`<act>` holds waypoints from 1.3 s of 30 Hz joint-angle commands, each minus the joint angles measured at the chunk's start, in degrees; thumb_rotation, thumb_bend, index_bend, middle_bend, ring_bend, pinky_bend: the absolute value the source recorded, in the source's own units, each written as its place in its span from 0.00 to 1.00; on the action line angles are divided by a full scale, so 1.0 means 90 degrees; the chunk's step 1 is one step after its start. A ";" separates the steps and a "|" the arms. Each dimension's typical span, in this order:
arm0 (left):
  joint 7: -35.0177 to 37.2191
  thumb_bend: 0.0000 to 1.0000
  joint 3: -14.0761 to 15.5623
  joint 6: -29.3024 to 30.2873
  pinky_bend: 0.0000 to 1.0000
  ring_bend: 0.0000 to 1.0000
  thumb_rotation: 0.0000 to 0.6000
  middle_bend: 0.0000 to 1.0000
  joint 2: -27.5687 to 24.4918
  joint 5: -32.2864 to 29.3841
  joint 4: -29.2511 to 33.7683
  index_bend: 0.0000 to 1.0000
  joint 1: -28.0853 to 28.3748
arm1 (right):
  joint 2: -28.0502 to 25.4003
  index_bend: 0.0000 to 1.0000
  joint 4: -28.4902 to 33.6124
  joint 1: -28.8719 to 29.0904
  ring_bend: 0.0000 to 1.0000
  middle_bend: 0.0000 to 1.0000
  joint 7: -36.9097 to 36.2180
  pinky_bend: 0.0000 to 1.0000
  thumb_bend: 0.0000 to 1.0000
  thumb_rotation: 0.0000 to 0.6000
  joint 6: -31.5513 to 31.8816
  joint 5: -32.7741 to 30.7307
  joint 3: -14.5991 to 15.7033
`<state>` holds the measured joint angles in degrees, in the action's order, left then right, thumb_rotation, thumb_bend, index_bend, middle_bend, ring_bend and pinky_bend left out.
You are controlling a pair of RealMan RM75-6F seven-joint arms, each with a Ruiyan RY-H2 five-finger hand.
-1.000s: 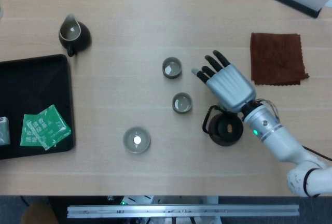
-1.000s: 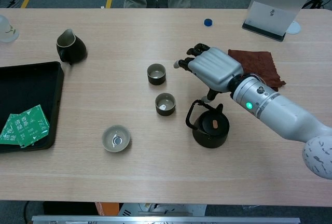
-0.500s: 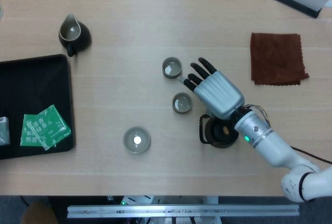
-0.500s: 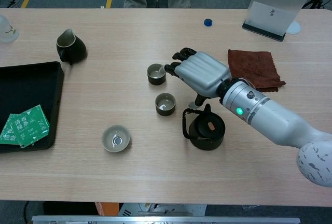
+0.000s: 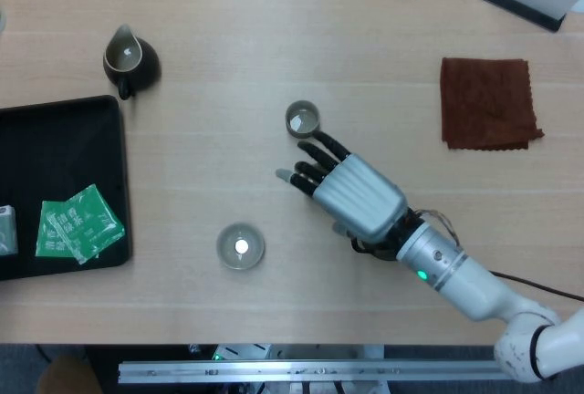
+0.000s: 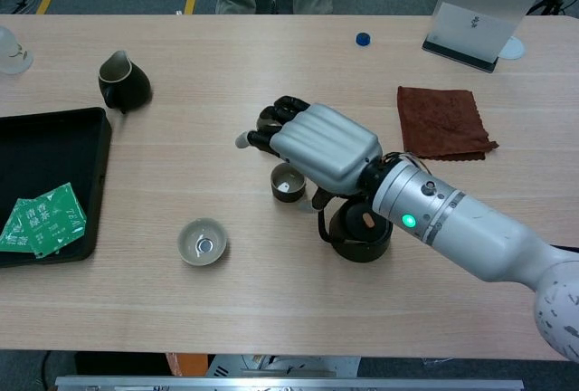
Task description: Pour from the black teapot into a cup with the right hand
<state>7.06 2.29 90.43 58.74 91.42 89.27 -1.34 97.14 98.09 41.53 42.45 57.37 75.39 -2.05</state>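
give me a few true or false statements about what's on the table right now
1. The right hand hovers with its fingers spread, holding nothing. True.
2. The black teapot stands on the black tray. False: it stands on the bare table, below the right hand's wrist; the black tray is at the left edge.
3. Green packets lie in the tray. True.
4. The brown cloth covers a cup. False: it lies flat by itself on the table's right side.
5. The dark pitcher stands above the tray, near the table's far left. True.
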 commanded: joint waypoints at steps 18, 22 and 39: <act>-0.0004 0.38 0.0007 -0.0019 0.04 0.01 1.00 0.18 0.0033 0.0036 -0.0013 0.13 0.0002 | 0.0063 0.19 0.0070 0.0094 0.11 0.31 0.0865 0.09 0.00 1.00 -0.0274 -0.0521 0.0349; 0.0000 0.38 0.0007 -0.0024 0.04 0.01 1.00 0.18 0.0030 0.0018 -0.0020 0.13 -0.0004 | -0.0026 0.19 0.0146 0.0085 0.11 0.31 0.0975 0.09 0.00 1.00 -0.0263 -0.0600 0.0429; -0.0034 0.38 0.0004 -0.0105 0.04 0.01 1.00 0.18 0.0066 0.0042 -0.0018 0.13 0.0054 | -0.0934 0.19 0.0495 -0.0244 0.11 0.31 0.0704 0.09 0.00 1.00 0.0066 -0.0410 0.0873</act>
<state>6.77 2.32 89.51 59.32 91.79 89.09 -0.87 89.43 102.22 39.78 49.29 57.50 71.22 5.39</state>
